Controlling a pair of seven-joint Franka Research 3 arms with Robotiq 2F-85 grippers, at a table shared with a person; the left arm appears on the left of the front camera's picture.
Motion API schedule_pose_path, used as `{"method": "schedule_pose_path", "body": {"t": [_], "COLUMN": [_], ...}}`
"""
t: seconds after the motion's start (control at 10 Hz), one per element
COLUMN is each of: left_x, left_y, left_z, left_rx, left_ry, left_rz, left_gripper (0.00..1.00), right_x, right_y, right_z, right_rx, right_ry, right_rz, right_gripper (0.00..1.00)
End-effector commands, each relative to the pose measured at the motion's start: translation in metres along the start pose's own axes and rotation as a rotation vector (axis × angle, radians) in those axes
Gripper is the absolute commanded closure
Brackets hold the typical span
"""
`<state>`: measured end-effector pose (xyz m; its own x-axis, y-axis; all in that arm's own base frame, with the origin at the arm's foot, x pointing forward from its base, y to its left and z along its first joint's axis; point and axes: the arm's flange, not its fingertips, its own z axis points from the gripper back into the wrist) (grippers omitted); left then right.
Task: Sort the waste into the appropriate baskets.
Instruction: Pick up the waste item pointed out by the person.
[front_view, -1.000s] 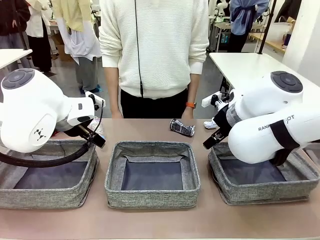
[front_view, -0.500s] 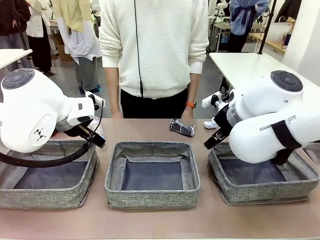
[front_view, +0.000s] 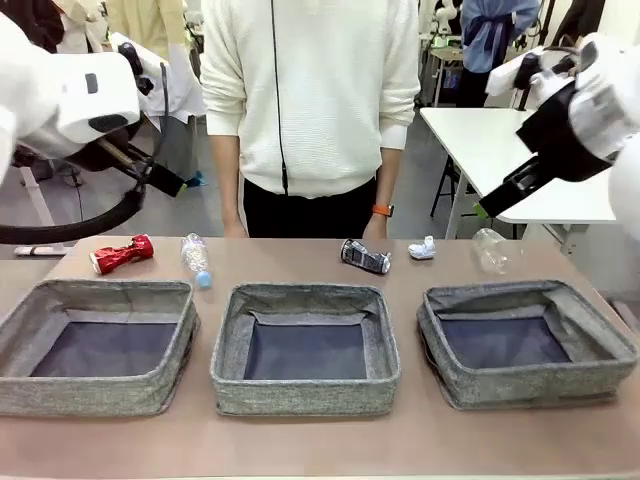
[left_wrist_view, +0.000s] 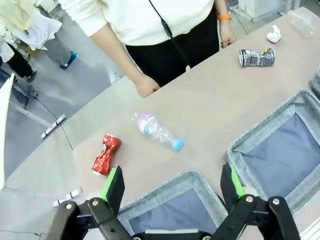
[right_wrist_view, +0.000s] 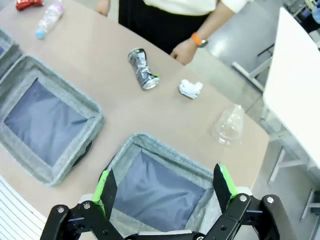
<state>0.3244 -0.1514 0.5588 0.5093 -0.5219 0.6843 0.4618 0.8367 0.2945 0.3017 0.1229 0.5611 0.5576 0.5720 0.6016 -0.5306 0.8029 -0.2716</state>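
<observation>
The waste lies in a row along the table's far side: a crushed red can (front_view: 122, 253) (left_wrist_view: 105, 154), a clear bottle (front_view: 194, 258) (left_wrist_view: 157, 131) with a blue cap, a crushed black-silver can (front_view: 364, 256) (right_wrist_view: 142, 68), a white tissue wad (front_view: 422, 248) (right_wrist_view: 190, 88) and crumpled clear plastic (front_view: 492, 250) (right_wrist_view: 229, 125). Three grey woven baskets stand empty in front: left (front_view: 90, 395), middle (front_view: 300, 395), right (front_view: 520, 385). My left gripper (front_view: 172, 185) (left_wrist_view: 172, 185) hangs open high above the left basket. High over the right basket, my right gripper (front_view: 490, 205) (right_wrist_view: 165, 185) is open too. Neither holds anything.
A person in a white sweater (front_view: 310, 90) stands at the far edge, hands (front_view: 377, 226) resting by the table near the black-silver can. A white side table (front_view: 500, 140) stands at the back right. A bare strip of table runs in front of the baskets.
Both arms have lifted from low over the baskets to high up at the sides, uncovering the red can, the bottle and the clear plastic. Both grippers stayed open.
</observation>
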Motion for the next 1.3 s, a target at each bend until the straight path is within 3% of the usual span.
{"method": "schedule_pose_path", "body": {"t": [0.0,0.2,0.4,0.5,0.7,0.9,1.0,1.1,1.2], "left_x": [0.0,-0.009,-0.042,-0.074,-0.133,-0.212,-0.249,-0.276,-0.23], "left_y": [0.001,0.019,0.071,0.112,0.169,0.2,0.206,0.201,0.224], "left_z": [-0.021,-0.031,-0.021,-0.012,0.004,0.004,-0.006,-0.021,0.019], "left_rx": [-0.013,-0.209,-0.629,-0.749,-0.789,-0.809,-0.787,-0.767,-0.809], "left_ry": [0.006,0.032,0.086,0.05,-0.073,-0.185,-0.172,-0.07,-0.17], "left_rz": [0.001,0.033,0.1,0.223,0.456,0.708,0.848,0.973,0.725], "left_gripper": [0.0,0.0,0.0,0.0,0.0,0.0,0.0,0.0,0.0], "right_x": [0.004,-0.01,-0.036,-0.068,-0.132,-0.201,-0.235,-0.252,-0.235], "right_y": [-0.001,-0.006,-0.039,-0.075,-0.143,-0.21,-0.233,-0.237,-0.207], "right_z": [-0.017,-0.021,0.003,0.017,0.021,-0.006,-0.018,-0.025,0.012], "right_rx": [0.0,0.209,0.6,0.761,0.876,0.936,0.979,0.891,0.905], "right_ry": [0.008,0.015,0.07,-0.053,-0.183,-0.222,-0.344,-0.404,-0.205], "right_rz": [-0.002,-0.115,-0.519,-0.685,-0.972,-1.193,-1.294,-1.322,-1.098], "right_gripper": [0.0,0.0,0.0,0.0,0.0,0.0,0.0,0.0,0.0]}}
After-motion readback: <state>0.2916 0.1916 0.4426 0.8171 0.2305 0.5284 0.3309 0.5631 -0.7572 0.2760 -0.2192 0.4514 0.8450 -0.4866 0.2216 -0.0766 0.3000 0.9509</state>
